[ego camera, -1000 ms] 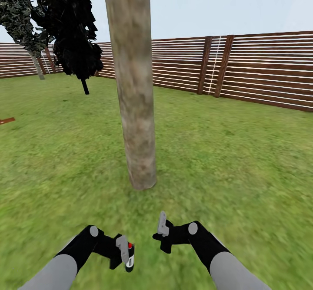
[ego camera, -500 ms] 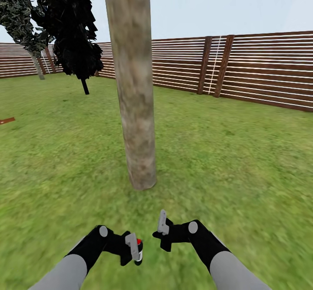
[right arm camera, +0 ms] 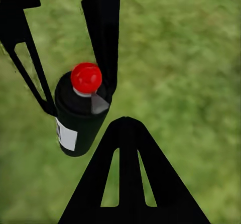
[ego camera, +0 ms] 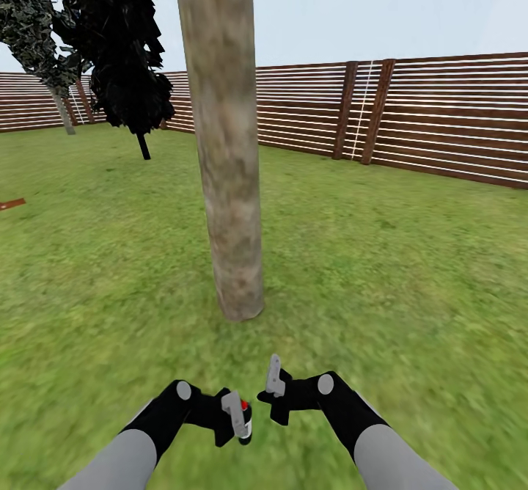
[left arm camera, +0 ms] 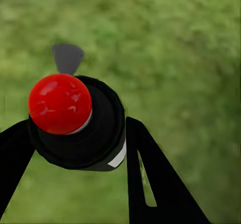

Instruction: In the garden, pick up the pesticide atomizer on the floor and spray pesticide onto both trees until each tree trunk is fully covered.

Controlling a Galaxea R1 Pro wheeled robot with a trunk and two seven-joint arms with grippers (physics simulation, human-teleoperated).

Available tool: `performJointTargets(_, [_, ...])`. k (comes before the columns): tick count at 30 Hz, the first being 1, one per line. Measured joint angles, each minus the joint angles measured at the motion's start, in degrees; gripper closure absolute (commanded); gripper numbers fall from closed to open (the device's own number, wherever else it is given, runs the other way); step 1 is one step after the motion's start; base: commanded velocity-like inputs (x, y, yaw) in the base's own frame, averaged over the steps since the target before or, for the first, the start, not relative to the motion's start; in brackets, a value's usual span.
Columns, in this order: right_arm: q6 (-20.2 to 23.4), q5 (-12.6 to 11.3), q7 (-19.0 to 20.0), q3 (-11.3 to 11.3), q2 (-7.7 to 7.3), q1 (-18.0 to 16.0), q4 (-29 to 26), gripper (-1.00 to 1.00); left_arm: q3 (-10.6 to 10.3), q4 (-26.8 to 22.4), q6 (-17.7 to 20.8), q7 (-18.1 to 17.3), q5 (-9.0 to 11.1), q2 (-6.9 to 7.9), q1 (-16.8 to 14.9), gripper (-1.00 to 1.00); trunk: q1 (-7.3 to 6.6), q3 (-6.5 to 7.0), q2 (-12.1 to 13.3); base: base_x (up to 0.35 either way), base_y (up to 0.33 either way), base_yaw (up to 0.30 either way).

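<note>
Your left gripper (ego camera: pixel 238 418) is clamped on the pesticide atomizer (ego camera: pixel 246 420), black bottle w/ red cap (left arm camera: pixel 60 103), held low over the grass (ego camera: pixel 411 270). Your right gripper (ego camera: pixel 273 387) sits just beside it, holding nothing; can't tell how wide its fingers stand. Tree trunk (ego camera: pixel 227 182) stands straight ahead, apart from both grippers. Slat fence (ego camera: pixel 440 116) behind.

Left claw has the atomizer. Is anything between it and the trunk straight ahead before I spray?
Nothing visible. The atomizer sits in the left claw, and open grass lies between it and the tree trunk. The right claw hangs just beside it, off the line to the trunk.
</note>
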Motion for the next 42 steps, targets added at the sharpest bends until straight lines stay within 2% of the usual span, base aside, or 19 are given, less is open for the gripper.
performJointTargets(3, [0.0, 0.0, 0.0, 0.0, 0.00, 0.0, 0.0, 1.00, 0.0, 0.1, -0.1, 1.8, 0.1, -0.07, 0.0, 1.00, 0.00, 0.00, 0.0, 0.000, 0.000, 0.000])
performJointTargets(14, [0.0, 0.0, 0.0, 0.0, 0.00, 0.0, 0.0, 1.00, 0.1, 0.1, -0.1, 2.2, 0.1, -1.36, 0.0, 1.00, 0.00, 0.00, 0.0, 0.000, 0.000, 0.000])
performJointTargets(19, [0.0, 0.0, 0.0, 0.0, 0.00, 0.0, 0.0, 1.00, 0.1, 0.1, -0.1, 2.2, 2.0, -1.55, 0.0, 1.00, 0.00, 0.00, 0.0, 0.000, 0.000, 0.000])
performJointTargets(27, [0.0, 0.0, 0.0, 0.0, 0.00, 0.0, 0.0, 1.00, 0.1, 0.1, -0.1, 2.2, 2.2, -1.90, 0.0, 1.00, 0.00, 0.00, 0.0, 0.000, 0.000, 0.000])
performJointTargets(32, [0.0, 0.0, 0.0, 0.0, 0.00, 0.0, 0.0, 1.00, 0.1, 0.1, -0.1, 2.2, 3.1, -1.88, 0.0, 1.00, 0.00, 0.00, 0.0, 0.000, 0.000, 0.000])
performJointTargets(38, [0.0, 0.0, 0.0, 0.0, 0.00, 0.0, 0.0, 1.00, 0.3, 0.2, -0.1, 2.2, 2.9, -1.00, 0.1, 1.00, 0.00, 0.00, 0.0, 0.000, 0.000, 0.000])
performJointTargets(39, [0.0, 0.0, 0.0, 0.0, 0.00, 0.0, 0.0, 1.00, 0.3, 0.3, -0.2, 2.2, 2.6, -0.48, 0.2, 1.00, 0.00, 0.00, 0.0, 0.000, 0.000, 0.000])
performJointTargets(42, [0.0, 0.1, 0.0, 0.0, 0.00, 0.0, 0.0, 1.00, 0.1, 0.3, -0.1, 2.2, 2.1, 3.26, 0.5, 1.00, 0.00, 0.00, 0.0, 0.000, 0.000, 0.000])
